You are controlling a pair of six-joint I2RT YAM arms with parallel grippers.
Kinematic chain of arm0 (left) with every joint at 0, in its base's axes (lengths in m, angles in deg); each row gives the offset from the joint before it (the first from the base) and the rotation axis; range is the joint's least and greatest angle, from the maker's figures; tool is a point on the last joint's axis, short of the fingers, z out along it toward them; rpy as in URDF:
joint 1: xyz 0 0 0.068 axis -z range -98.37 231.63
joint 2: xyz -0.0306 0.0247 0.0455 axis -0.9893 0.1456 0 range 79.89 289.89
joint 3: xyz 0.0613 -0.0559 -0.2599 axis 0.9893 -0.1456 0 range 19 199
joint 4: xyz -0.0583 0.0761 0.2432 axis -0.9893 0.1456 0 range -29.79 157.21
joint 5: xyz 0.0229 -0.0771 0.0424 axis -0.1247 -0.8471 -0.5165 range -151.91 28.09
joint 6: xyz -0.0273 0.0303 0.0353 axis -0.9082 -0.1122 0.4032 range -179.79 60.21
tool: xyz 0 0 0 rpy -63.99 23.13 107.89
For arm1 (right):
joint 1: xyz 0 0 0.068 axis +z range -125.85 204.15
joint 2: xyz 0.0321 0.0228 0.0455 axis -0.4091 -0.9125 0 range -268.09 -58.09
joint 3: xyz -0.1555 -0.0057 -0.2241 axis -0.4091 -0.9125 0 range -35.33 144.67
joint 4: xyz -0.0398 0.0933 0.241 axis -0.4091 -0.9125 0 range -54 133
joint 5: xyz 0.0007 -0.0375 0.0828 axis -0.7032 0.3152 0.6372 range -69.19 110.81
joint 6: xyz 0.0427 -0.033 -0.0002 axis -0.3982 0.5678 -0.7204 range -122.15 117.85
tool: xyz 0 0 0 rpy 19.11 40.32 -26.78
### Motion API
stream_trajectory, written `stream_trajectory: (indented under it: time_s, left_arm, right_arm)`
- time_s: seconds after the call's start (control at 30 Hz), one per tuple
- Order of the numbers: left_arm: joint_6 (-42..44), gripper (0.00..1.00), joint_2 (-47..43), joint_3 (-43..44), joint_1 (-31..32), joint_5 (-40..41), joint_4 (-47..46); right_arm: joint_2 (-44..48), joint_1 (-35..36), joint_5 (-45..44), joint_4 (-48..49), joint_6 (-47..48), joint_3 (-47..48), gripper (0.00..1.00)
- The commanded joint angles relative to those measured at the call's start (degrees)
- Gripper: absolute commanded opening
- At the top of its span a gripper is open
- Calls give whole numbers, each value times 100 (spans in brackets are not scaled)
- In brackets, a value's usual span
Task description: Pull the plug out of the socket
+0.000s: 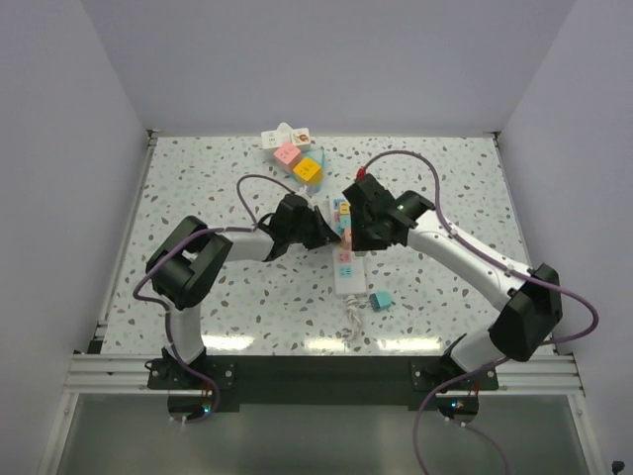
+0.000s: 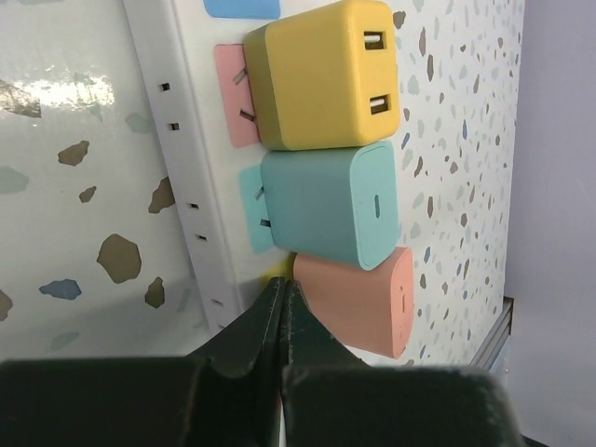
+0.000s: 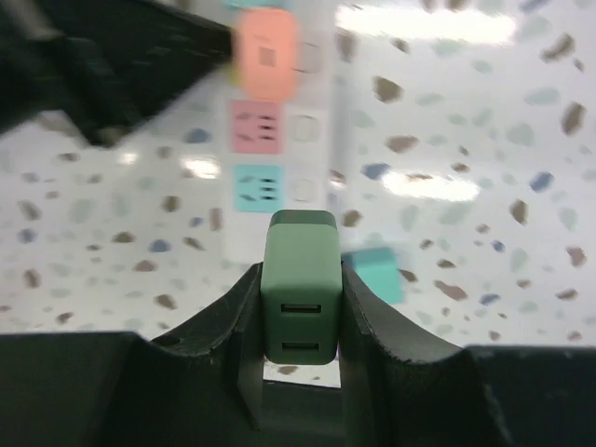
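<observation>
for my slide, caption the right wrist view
Right gripper holds a green plug clear of the strip.

No lettering, brand, number or sign can be read on the power strip (image 2: 182, 168), green plug (image 3: 299, 279) or bench (image 1: 198, 188).

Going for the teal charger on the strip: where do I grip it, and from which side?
Best pinch the teal charger across its two open flat faces, the ones facing across the power strip, coming in from its port end. The yellow charger and salmon charger crowd its other two sides.
</observation>
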Motion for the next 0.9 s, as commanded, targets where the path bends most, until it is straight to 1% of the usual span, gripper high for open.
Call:
stream_trajectory:
  time_s: [0.0, 0.07, 0.1, 0.13, 0.17, 0.27, 0.3, 0.37, 0.4, 0.47, 0.5, 0.57, 0.63, 0.77, 0.83, 0.87]
  left_arm:
    - [596, 0, 256, -475, -13, 995, 1971]
    - [719, 0, -16, -440, -13, 987, 2085]
    - [755, 0, -322, -413, -13, 961, 2112]
    - [799, 0, -456, -378, 4, 934, 2181]
    - [877, 0, -692, -282, 13, 847, 2226]
    - [948, 0, -1027, -115, 83, 662, 2332]
    - [957, 0, -1080, -97, 118, 592, 2288]
    - [905, 0, -1239, -158, 197, 276, 2069]
    - [870, 0, -1274, -175, 206, 179, 1929]
    - [764, 0, -1353, -228, 294, -76, 1560]
    - [668, 0, -1388, -246, 329, -199, 1506]
    - [606, 0, -1537, -246, 417, -314, 1365]
    - [571, 0, -1660, -211, 470, -323, 1338]
    - [553, 0, -1591, -272, 532, -489, 1207]
    - [483, 0, -1477, -456, 532, -560, 935]
    - [448, 0, -1433, -509, 532, -569, 734]
  right_arm:
    - [352, -380, -592, -561, -250, -856, 0]
    - [633, -582, -628, -447, -312, -1209, 0]
    - [712, -644, -619, -211, -312, -1568, 0]
    - [817, -723, -601, -96, -330, -1719, 0]
    - [827, -854, -549, 166, -304, -1982, 0]
    - [696, -961, -400, 641, -225, -2291, 0]
    - [643, -970, -321, 730, -216, -2327, 5]
    - [485, -970, -137, 958, -207, -2397, 13]
    - [441, -978, -92, 977, -207, -2389, 24]
    - [344, -987, -39, 1004, -207, -2380, 36]
    - [326, -987, -56, 995, -224, -2380, 48]
    - [283, -987, -109, 899, -224, -2345, 60]
    - [274, -996, -153, 785, -198, -2275, 70]
    - [502, -996, -13, 722, -137, -2004, 74]
    - [625, -996, 145, 784, -23, -1810, 74]
    - [616, -996, 155, 793, 12, -1548, 75]
